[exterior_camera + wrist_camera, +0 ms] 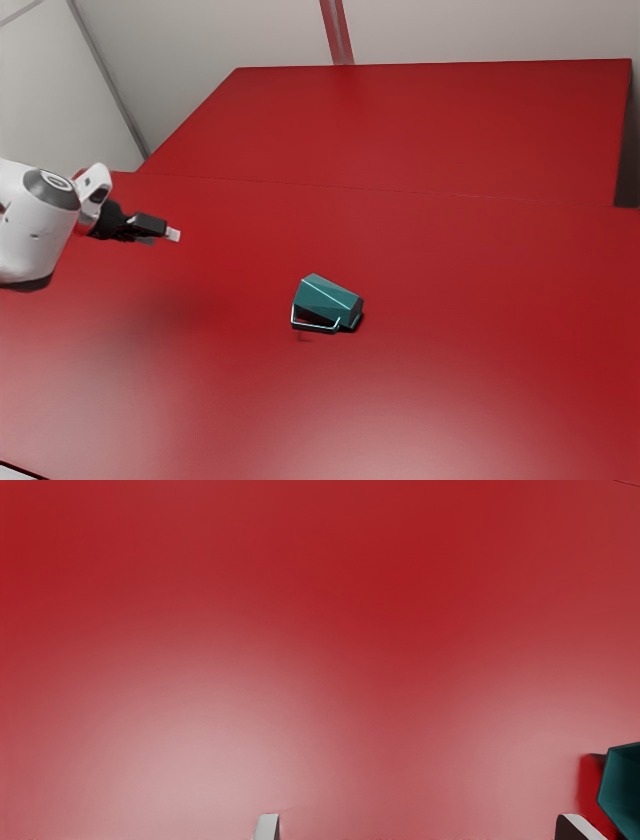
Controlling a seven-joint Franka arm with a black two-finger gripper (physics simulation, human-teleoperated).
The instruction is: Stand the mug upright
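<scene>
Mug [328, 297] on its side, ahead of pincer [162, 237]

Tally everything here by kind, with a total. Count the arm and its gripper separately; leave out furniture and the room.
Teal faceted mug with a handle, lying on its side: 1
White jointed robot arm: 1
Black two-finger gripper: 1
Total: 3
</scene>
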